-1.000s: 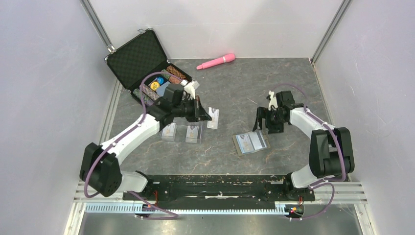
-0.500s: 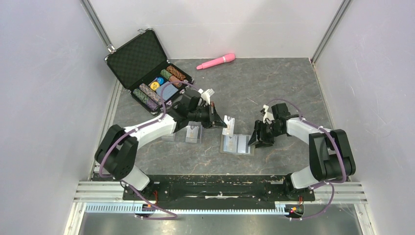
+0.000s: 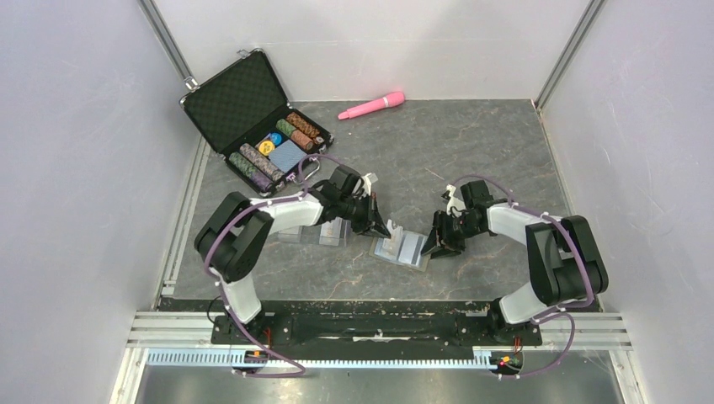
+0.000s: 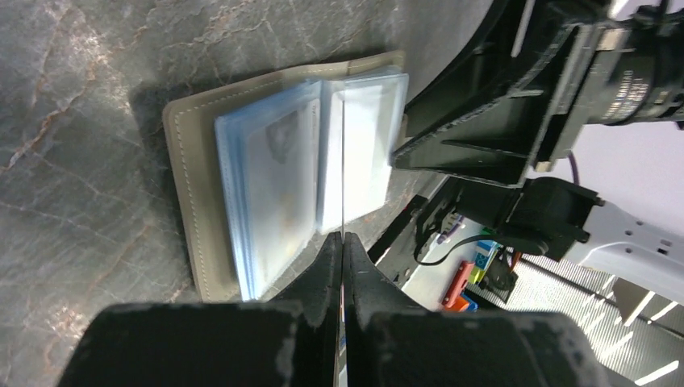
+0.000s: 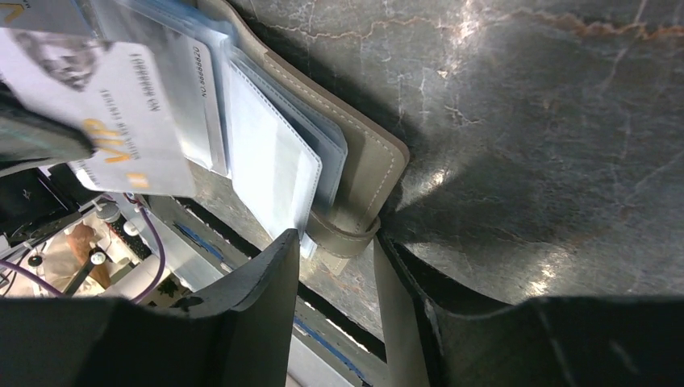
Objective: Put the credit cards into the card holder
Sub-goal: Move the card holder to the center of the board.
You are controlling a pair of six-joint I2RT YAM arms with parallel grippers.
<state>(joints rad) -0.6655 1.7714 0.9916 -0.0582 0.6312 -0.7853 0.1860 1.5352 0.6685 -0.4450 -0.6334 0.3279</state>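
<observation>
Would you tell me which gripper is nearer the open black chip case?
Left. The left gripper sits just in front of the case; the right gripper lies beyond the card holder.

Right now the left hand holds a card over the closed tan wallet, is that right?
Not quite: the card holder lies open, its light-blue sleeves showing in the left wrist view. The left hand does hold a card over it.

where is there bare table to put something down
Freest: grey marbled tabletop back right, between pink plastic wand and right wall; also the near strip by the black base rail. Crowded: centre, where left end effector and right end effector meet at the khaki-tan folding card holder; left, by pale cards and black chip case.
</observation>
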